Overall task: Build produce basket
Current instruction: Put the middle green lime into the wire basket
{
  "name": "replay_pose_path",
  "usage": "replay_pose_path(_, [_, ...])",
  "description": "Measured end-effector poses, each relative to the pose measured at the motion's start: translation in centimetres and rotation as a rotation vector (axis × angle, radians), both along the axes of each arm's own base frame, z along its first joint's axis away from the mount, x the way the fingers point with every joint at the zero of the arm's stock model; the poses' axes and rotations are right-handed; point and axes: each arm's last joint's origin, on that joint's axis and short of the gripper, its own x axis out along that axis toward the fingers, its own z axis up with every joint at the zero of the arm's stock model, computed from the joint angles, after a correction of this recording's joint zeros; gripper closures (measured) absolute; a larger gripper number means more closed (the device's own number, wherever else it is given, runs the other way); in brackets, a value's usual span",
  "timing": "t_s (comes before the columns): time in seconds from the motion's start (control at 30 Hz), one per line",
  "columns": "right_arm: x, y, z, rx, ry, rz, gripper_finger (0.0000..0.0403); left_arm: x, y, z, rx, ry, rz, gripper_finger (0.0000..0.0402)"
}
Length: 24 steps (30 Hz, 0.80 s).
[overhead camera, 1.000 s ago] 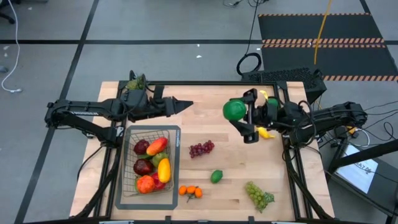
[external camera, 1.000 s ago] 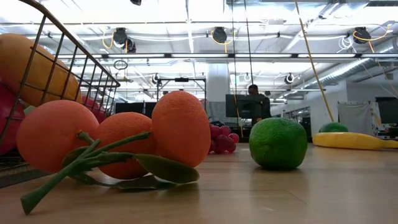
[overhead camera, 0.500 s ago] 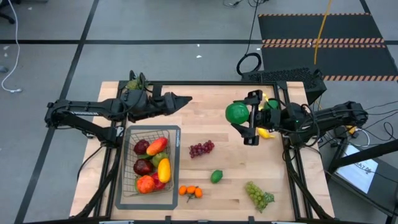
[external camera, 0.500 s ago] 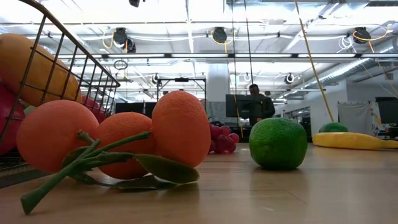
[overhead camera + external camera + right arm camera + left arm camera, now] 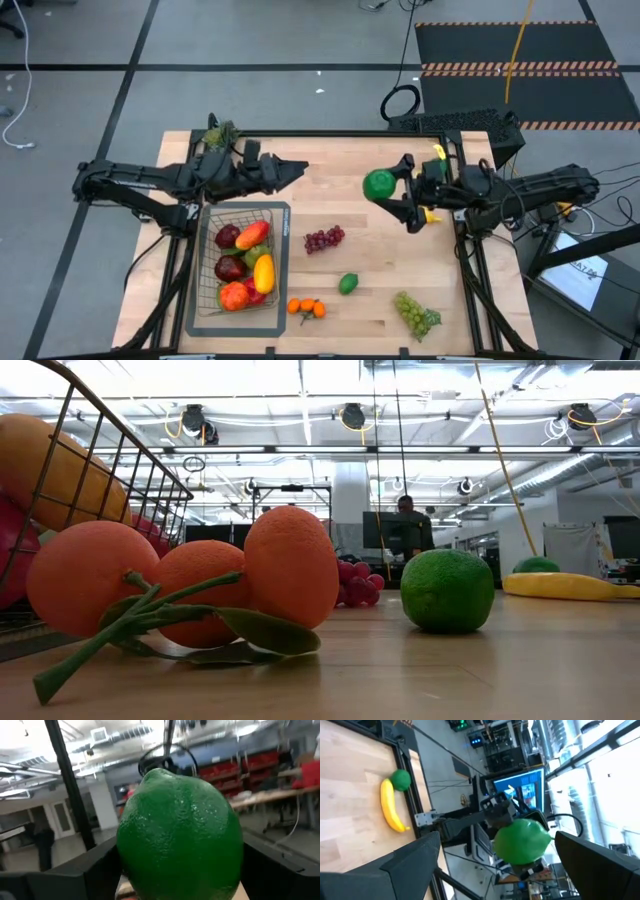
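Green fruit (image 5: pixel 379 184): we think it is light, hard and smooth, so it may slip.
Right gripper (image 5: pixel 396 193): fingers clamped on its round middle, above the counter (image 5: pixel 340 195).
Left gripper (image 5: pixel 285 170): fingers apart, holding nothing.

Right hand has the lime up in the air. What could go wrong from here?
1. The round lime sits between the right hand fingers above bare table; a slip could send it rolling.
2. The open left hand waits near the basket, close to the likely path.
3. The basket is already crowded.
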Motion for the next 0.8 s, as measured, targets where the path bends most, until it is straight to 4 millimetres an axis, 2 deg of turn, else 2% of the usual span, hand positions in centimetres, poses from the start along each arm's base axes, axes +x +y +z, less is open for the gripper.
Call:
replay_pose_path(0.17, [-0.5,0.0,-0.7,0.102,0.099,0.026,0.0078,1.4,-0.8,-0.8,-0.016,0.046,0.006,0.0009])
replay_pose_path(0.33, [-0.3,0.1,-2.0,0.147,0.231,0.025,0.0078,4.3,-1.2,-0.8,-0.013,0.064,-0.014,0.0009])
replay_pose_path(0.53, [-0.1,0.1,-4.0,0.219,0.412,0.009,0.0078,8.0,-0.9,-1.4,-0.052,0.187,-0.059,0.0009])
replay_pose_path(0.7, [0.0,0.0,-5.7,0.306,0.564,-0.023,0.0078,10.6,-0.3,-3.8,-0.098,0.37,-0.157,0.0009])
replay_pose_path(0.8, [0.1,0.0,-6.6,0.342,0.642,-0.041,0.0078,11.9,0.0,-5.1,-0.145,0.398,-0.218,0.0009])
